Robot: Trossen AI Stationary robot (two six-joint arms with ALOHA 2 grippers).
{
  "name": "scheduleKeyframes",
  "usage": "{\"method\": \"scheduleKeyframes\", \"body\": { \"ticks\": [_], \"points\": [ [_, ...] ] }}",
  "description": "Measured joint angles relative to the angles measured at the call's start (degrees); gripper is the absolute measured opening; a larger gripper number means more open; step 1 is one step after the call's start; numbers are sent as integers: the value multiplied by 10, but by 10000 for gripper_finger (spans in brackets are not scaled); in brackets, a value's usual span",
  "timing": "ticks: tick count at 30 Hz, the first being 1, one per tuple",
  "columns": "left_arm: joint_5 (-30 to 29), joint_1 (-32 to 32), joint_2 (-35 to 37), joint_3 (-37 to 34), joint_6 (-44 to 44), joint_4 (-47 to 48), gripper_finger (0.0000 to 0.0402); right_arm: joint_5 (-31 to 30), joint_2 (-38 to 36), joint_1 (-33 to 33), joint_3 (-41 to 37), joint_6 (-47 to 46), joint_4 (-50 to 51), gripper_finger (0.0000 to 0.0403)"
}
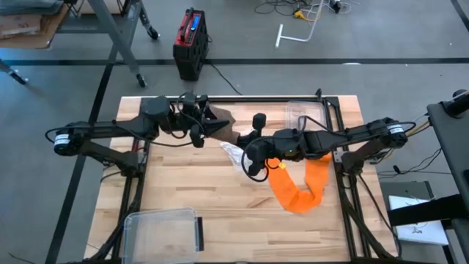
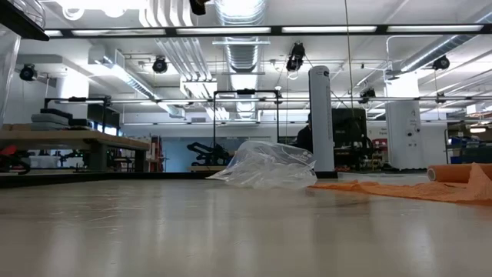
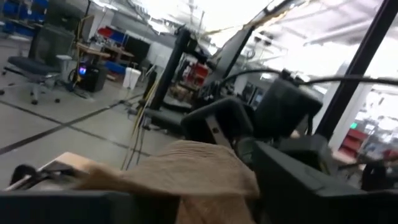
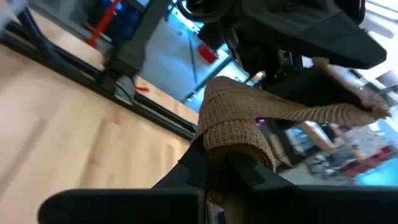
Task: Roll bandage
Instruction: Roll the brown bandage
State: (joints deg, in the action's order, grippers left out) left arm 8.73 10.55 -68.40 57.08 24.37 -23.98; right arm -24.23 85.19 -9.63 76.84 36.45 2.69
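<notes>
A tan bandage point(image 1: 224, 126) hangs above the table's far middle, between my two grippers. Its rolled end point(image 4: 235, 127) is in my right gripper point(image 1: 249, 147), which is shut on it. A loose strip point(image 4: 329, 112) runs from the roll to my left gripper point(image 1: 212, 126). There the bandage's free end point(image 3: 186, 177) lies between fingers that stand apart. Neither gripper shows in the low view. My left gripper has the bandage's free end point(image 3: 199, 186) lying bunched between its parted fingers point(image 3: 298, 186), clear of the table. Whether the fingers touch it, I cannot tell. My right gripper pinches the rolled end point(image 4: 231, 146) between its two fingers point(image 4: 255, 177), coming roughly level from the table's right. The roll is lifted clear, and the strip leads off toward the left gripper.
An orange bandage point(image 1: 300, 189) lies spread on the table's right, part rolled point(image 2: 461, 173). A crumpled clear plastic bag point(image 1: 233, 152) lies below the grippers. A clear box point(image 1: 163, 229) sits at the near left, another clear container point(image 1: 304, 114) at the far right.
</notes>
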Motion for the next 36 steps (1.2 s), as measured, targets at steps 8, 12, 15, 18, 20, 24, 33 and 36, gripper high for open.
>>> {"method": "scheduleKeyframes", "body": {
  "ticks": [8,12,15,18,20,24,33,36],
  "points": [
    [-7,0,19,0,-17,45,264,32,0,-9,0,-27,-20,13],
    [-12,0,20,0,-14,53,284,33,1,-11,-1,-30,-19,13],
    [-14,0,18,0,-14,56,294,35,1,-12,-1,-31,-20,13],
    [-14,0,17,0,-13,66,299,48,1,-12,-1,-37,-21,13],
    [-9,0,15,1,-14,89,299,51,2,-12,-1,-40,-19,13],
    [46,0,14,1,-24,129,290,52,3,-12,-1,-40,-9,13],
    [67,-14,34,1,-127,170,288,54,3,-10,-1,-50,6,13],
    [67,-14,33,1,-163,186,288,52,3,-9,-2,-50,10,13]
  ]
}}
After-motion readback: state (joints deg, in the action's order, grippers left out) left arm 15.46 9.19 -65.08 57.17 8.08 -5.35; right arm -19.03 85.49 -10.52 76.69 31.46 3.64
